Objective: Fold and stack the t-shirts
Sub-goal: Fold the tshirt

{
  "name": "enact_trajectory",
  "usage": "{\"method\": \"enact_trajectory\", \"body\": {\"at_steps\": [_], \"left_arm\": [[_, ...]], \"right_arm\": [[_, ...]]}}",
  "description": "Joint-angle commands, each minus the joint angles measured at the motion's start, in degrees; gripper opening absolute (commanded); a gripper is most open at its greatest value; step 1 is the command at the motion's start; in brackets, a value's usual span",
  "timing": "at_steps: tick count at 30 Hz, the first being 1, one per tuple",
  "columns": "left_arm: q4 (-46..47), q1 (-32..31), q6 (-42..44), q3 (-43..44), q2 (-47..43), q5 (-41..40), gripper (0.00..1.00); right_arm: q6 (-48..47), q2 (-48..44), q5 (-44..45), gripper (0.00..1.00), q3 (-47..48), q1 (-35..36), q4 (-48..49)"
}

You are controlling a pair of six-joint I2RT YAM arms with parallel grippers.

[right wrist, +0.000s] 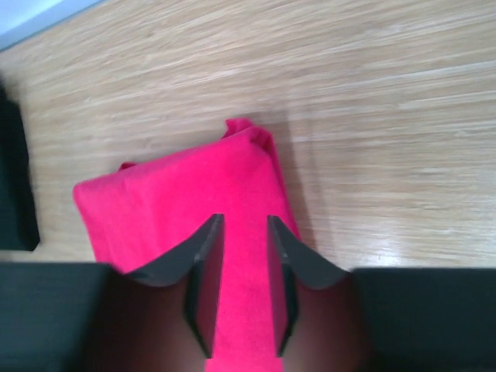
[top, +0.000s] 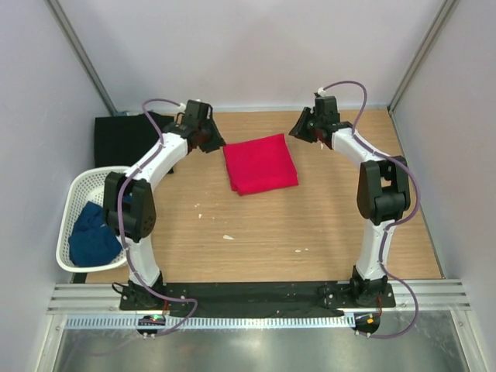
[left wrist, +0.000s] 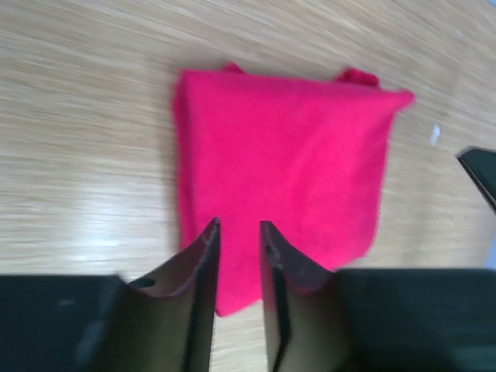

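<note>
The red t-shirt (top: 260, 163) lies folded into a neat square in the middle of the far table; it also shows in the left wrist view (left wrist: 283, 151) and the right wrist view (right wrist: 186, 205). My left gripper (top: 211, 143) hovers just left of it, open and empty (left wrist: 239, 229). My right gripper (top: 302, 132) hovers just right of it, open and empty (right wrist: 245, 223). The black t-shirt (top: 128, 139) lies folded at the far left, partly behind the left arm. The dark blue t-shirt (top: 91, 236) lies crumpled in the basket.
A white mesh basket (top: 71, 200) stands at the table's left edge beside the left arm. Small white scraps (top: 229, 237) lie on the wooden table. Walls close the table in on the left, right and far sides.
</note>
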Motion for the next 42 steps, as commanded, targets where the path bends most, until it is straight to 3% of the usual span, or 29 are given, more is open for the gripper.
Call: {"method": "enact_trajectory", "body": {"at_steps": [1,3,5,7,11,18,31,35,39,40,42], "left_arm": [[9.5,-4.3,-1.0,-3.3,-2.4,1.6,0.26],[10.6,-5.3,-0.6,-3.3,-1.0,1.6,0.15],[12.4,-5.7,-0.5,-3.0,1.4,1.5,0.1],[15.8,-5.6,0.1,-1.2,4.2,-1.2,0.08],[13.9,-4.8,2.0,4.4,10.4,-4.1,0.04],[12.9,-2.6,-0.3,9.7,17.5,-2.8,0.01],[11.4,0.1,0.8,21.4,29.3,1.0,0.01],[7.4,0.5,3.0,26.7,31.0,1.8,0.02],[5.5,0.9,5.8,27.8,26.8,1.6,0.07],[5.5,0.9,6.3,26.5,25.3,1.2,0.11],[5.8,0.9,8.1,25.1,20.4,1.6,0.3]], "right_arm": [[-2.3,-4.5,-5.0,0.31,-4.1,0.4,9.2],[-4.9,-4.3,-7.3,0.27,-6.2,0.4,11.5],[-8.7,-2.9,-10.3,0.27,-5.4,0.5,13.3],[-9.9,-0.4,-10.1,0.25,-2.8,0.5,13.5],[-10.6,4.9,-9.3,0.22,5.2,0.4,11.0],[-9.9,14.8,-9.4,0.17,13.2,0.4,7.9],[-11.5,20.0,-7.2,0.17,21.6,0.3,5.3],[-11.9,19.4,-7.2,0.26,22.1,0.1,6.0],[-12.0,14.2,-6.8,0.5,23.0,0.0,3.7],[-12.2,12.9,-7.1,0.67,22.6,0.0,2.3],[-12.3,9.5,-8.0,0.8,19.2,0.0,1.2]]}}
